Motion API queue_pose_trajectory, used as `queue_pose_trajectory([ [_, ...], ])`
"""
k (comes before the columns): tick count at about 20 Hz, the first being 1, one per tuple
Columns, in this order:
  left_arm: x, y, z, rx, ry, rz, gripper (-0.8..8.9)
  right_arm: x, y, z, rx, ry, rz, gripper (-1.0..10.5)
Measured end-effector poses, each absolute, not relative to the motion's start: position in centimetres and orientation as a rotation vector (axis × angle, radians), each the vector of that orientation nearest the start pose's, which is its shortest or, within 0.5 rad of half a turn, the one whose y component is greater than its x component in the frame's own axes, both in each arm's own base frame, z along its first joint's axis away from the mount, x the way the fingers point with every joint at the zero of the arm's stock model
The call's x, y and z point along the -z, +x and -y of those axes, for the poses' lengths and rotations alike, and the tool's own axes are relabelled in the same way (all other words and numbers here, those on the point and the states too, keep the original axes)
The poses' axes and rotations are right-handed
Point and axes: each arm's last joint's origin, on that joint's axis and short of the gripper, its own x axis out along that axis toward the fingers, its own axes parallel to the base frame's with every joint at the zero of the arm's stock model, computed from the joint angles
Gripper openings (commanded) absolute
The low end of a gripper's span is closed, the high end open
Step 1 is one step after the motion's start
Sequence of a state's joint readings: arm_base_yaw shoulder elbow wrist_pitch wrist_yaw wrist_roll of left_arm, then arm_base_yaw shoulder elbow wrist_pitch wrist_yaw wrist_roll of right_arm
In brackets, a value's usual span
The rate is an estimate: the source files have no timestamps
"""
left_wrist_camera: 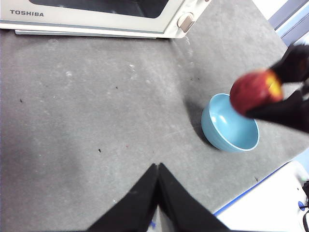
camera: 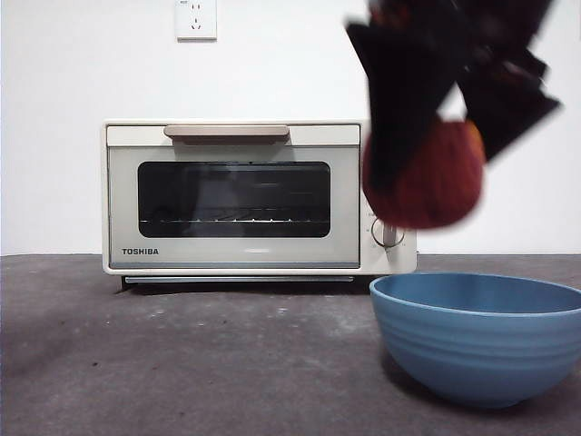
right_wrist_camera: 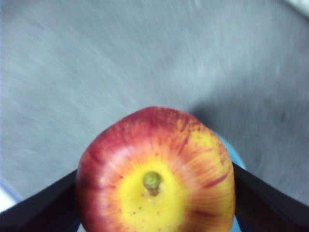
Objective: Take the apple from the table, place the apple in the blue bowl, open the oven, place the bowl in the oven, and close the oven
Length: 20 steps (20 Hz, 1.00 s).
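My right gripper is shut on the dark red apple and holds it in the air, above the blue bowl and toward its left rim. Up close, the apple fills the space between the jaws, yellow top and stem facing the camera, with a sliver of the bowl behind it. My left gripper is shut and empty, hovering over the bare table; from there the apple hangs over the bowl. The cream oven stands at the back with its door closed.
A white wall with a socket rises behind the oven. In the left wrist view a blue strip and white surface mark the table's edge near the bowl. Open table lies in front of the oven, left of the bowl.
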<state>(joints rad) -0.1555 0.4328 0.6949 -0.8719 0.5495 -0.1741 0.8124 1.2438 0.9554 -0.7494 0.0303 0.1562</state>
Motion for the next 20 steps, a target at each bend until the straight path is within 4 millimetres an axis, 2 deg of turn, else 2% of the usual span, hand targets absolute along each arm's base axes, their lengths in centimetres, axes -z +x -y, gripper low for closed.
queue_pose_trajectory([
  [6,-28.3,7.4,2.7,0.629,-0.284,-0.669,0.07,-20.8,15.9,-16.2,-0.607,-0.259,-1.019,3.7],
  [10,-28.3,7.4,2.7,0.629,-0.284,-0.669,0.07,-19.0,15.5,-15.8,-0.593,-0.24,-1.031,4.1],
  [20,-28.3,7.4,2.7,0.63,-0.283,-0.661,0.07,-18.7,15.4,-15.7,-0.586,-0.235,-1.037,4.5],
])
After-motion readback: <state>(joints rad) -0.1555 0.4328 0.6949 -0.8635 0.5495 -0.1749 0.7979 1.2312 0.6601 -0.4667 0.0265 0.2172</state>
